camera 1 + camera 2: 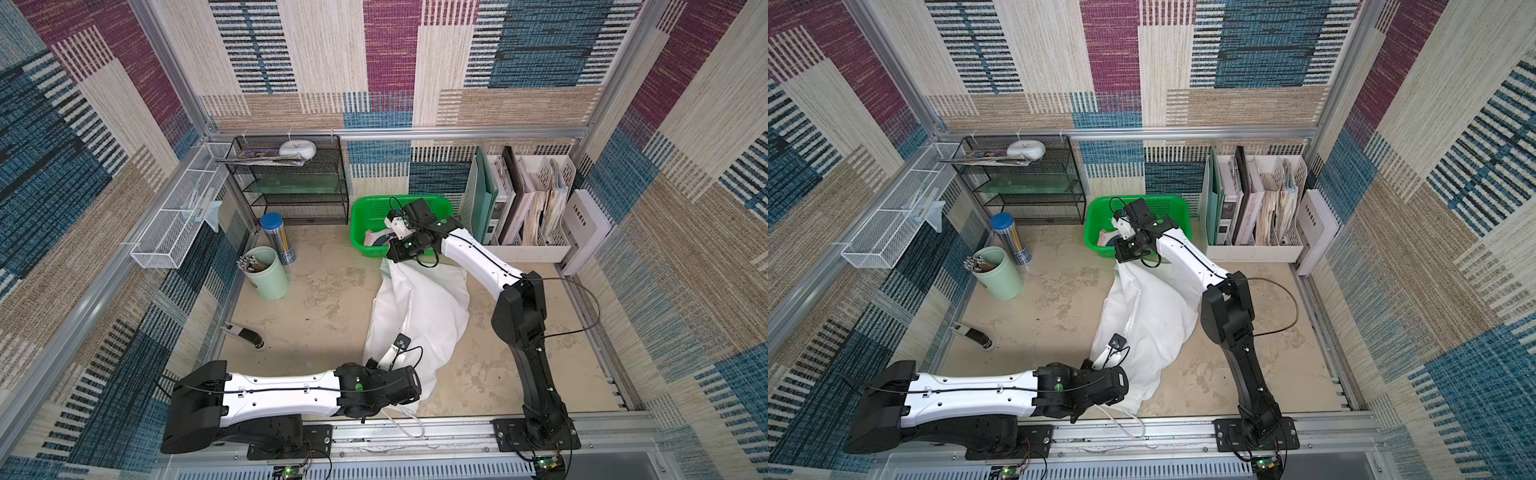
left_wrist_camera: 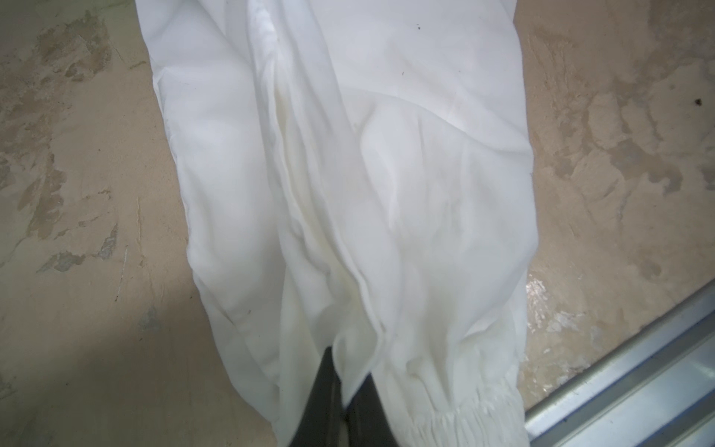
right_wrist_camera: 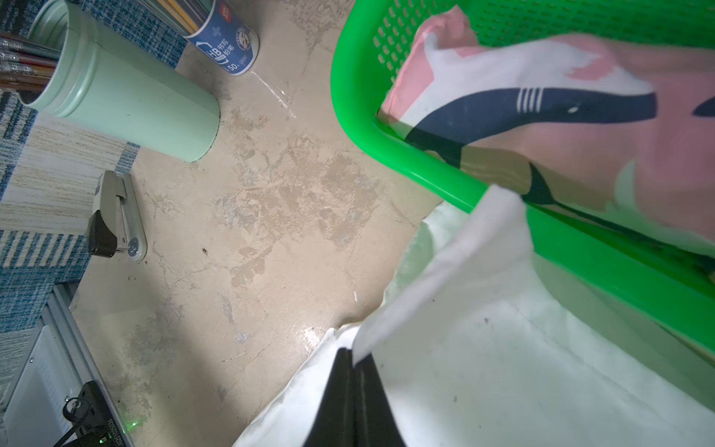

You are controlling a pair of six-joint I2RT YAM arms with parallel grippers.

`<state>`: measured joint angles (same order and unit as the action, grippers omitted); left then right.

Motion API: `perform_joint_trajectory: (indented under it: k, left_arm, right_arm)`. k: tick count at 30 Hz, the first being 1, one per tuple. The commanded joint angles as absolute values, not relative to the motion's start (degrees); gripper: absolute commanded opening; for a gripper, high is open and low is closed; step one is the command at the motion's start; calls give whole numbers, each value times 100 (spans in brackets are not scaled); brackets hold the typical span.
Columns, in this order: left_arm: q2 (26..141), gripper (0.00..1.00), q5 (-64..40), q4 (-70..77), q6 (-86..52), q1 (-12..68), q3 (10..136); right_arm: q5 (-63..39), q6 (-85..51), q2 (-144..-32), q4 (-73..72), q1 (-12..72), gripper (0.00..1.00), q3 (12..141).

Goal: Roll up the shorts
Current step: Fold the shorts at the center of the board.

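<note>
- White shorts (image 1: 415, 316) were seen stretched lengthwise over the counter (image 1: 316, 299) btw the two hands; no roll started yet.
- Left hand (image 2: 346, 373): clamped tight on a fold of the white cloth, next to the gathered elastic waist at the near end.
- Right hand (image 3: 354, 362): clamped tight on an edge of the same shorts at the far end, just beside the green basket (image 3: 425, 166).
- Cloth was judged thin, light and very soft, w/ deep creases; likely to sag and bunch unless kept taut.
- Waistband was judged the firmest part, so best taken there and at the leg hems.
- Drawstring (image 1: 411, 434) was seen looped over the front rail; a snag is possible.
- Green basket: pink shark-print shorts (image 3: 580, 116) were found bunched inside.
- Mint cup (image 1: 270, 274): filled w/ pencils.
- White file rack (image 1: 528, 208): folders and papers were stood upright in it.
</note>
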<state>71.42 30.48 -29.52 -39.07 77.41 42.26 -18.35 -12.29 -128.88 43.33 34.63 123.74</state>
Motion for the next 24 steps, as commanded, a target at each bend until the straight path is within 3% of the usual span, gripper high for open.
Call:
perform_joint_trajectory:
  k: [1,4,7,13,14,16,18,20,24]
  left_arm:
    - [6983,0,3294,-3209,-4187,7743,4125]
    - [6818,3,3348,-3319,-4378,7743,3989]
    - [6686,7,3412,-3459,-4624,7743,3874]
    - [6457,21,3515,-3643,-5020,7752,3697]
    - [6429,24,3508,-3639,-5063,7756,3671]
    - [6372,40,3507,-3658,-5140,7761,3621]
    - [6329,47,3515,-3702,-5187,7778,3597]
    - [6291,65,3611,-3816,-5325,7804,3595]
    - [6137,80,3800,-4000,-5415,7835,3627]
  right_arm:
    - [-2269,-1328,-13013,4244,3492,10,12420]
    - [-2529,-1347,-13110,4139,3491,28,12435]
    - [-2627,-1403,-13213,4104,3498,53,12511]
    - [-2609,-1365,-13161,4069,3491,85,12641]
    - [-2577,-1355,-13122,4069,3498,88,12632]
    - [-2423,-1325,-13029,4119,3491,92,12607]
    - [-2237,-1290,-12888,4151,3489,94,12492]
    - [-2060,-1275,-12700,4138,3478,95,12252]
    - [-1659,-1275,-12168,3934,3425,96,11488]
